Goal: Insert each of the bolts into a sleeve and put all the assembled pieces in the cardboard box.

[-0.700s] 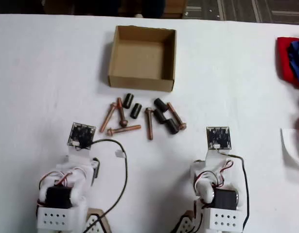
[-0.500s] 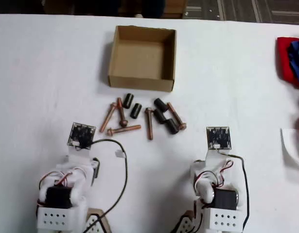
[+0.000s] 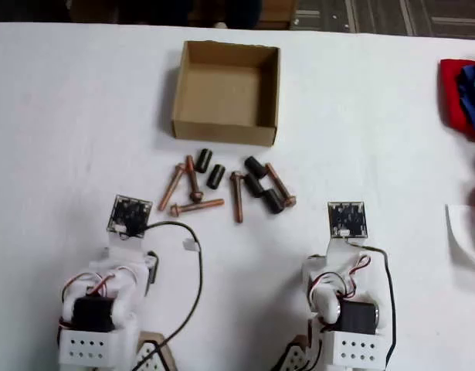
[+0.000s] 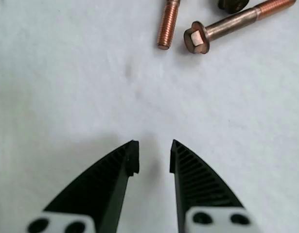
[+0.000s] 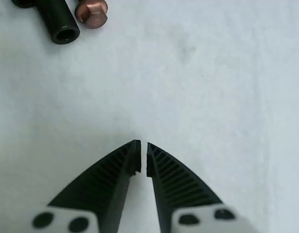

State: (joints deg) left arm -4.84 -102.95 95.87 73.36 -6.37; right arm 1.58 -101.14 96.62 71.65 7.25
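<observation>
Several copper bolts [image 3: 197, 206] and several black sleeves [image 3: 215, 175] lie loose in a cluster just in front of the open cardboard box [image 3: 226, 93], whose inside shows only bare cardboard. Both arms sit at the near edge, short of the cluster. My left gripper [image 4: 154, 158] hovers over bare cloth with its fingers slightly apart and nothing between them; a hex-head bolt [image 4: 237, 24] and another bolt's end [image 4: 167, 24] lie ahead of it. My right gripper [image 5: 143, 158] is shut on nothing, with a sleeve [image 5: 59, 22] and a bolt head [image 5: 92, 13] ahead.
The white tablecloth [image 3: 83, 116] covers the table. Red and blue cloth [image 3: 461, 89] lies at the far right edge, with a white object [image 3: 465, 232] below it. A black cable [image 3: 192, 270] loops beside the left arm.
</observation>
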